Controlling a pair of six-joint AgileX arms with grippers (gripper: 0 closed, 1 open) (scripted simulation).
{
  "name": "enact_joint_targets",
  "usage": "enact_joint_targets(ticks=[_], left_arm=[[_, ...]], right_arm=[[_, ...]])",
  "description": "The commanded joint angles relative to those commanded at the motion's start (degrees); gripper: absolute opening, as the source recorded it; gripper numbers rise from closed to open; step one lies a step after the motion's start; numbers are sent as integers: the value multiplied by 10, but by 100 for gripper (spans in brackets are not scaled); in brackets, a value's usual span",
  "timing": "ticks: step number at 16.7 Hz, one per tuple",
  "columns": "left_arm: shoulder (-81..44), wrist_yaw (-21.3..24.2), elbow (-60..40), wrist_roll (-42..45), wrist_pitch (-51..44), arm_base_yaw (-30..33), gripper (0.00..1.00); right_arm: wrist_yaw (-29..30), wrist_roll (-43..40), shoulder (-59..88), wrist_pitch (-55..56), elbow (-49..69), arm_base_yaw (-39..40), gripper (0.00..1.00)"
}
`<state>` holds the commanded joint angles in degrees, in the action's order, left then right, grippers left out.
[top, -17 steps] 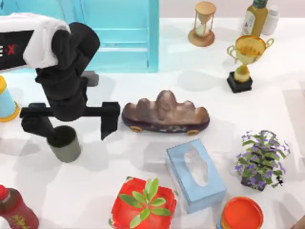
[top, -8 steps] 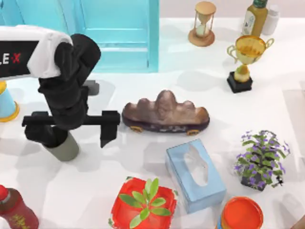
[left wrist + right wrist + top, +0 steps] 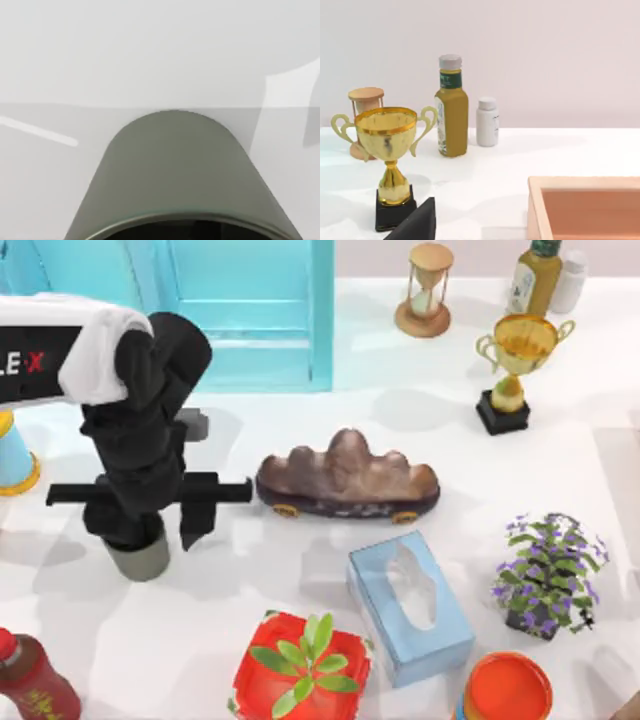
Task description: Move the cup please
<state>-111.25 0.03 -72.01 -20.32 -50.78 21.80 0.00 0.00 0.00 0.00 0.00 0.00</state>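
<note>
The cup (image 3: 140, 558) is standing upright on the left side of the bench (image 3: 300, 640), well left of the brown rock-shaped ornament (image 3: 347, 478) and up and left of the red pot with the green plant (image 3: 302, 670). The left tool (image 3: 140, 525) is now sitting directly over it, hiding its mouth, and its fingers (image 3: 195, 515) are closing in: a second ago they were spread wide on either side of the cup, and they are now drawn much nearer together, with the one on the ornament's side visibly pulled in toward the cup's wall. In the left wrist view the cup (image 3: 182, 175) is looming very close, its olive wall and dark rim right under the camera, which suggests the tool is low enough to take it. Whether the fingers are already pressing on the cup or merely about to cannot be told from here, and the cup is not yet lifted; it is resting where it stood. This is looking like the closing stage of the grasp, with the carrying part of the task not yet begun. The right arm is staying parked at the bench's right, its wrist camera looking toward the golden trophy (image 3: 387, 165) and the yellow bottle (image 3: 452, 110).
</note>
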Motion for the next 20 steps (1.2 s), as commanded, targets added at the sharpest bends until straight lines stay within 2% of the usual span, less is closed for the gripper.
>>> enact_joint_targets(ticks=[3,4,14,17,20], left_arm=[[0,0,0,0,0,0,2],[0,0,0,0,0,0,0],[6,0,-8,8,4,-7,0],[41,0,-55,62,28,-58,0],[77,-1,-118,164,44,-151,0]], right_arm=[[0,0,0,0,0,0,100],[0,0,0,0,0,0,100],[0,0,0,0,0,0,100],[0,0,0,0,0,0,100],[0,0,0,0,0,0,100]])
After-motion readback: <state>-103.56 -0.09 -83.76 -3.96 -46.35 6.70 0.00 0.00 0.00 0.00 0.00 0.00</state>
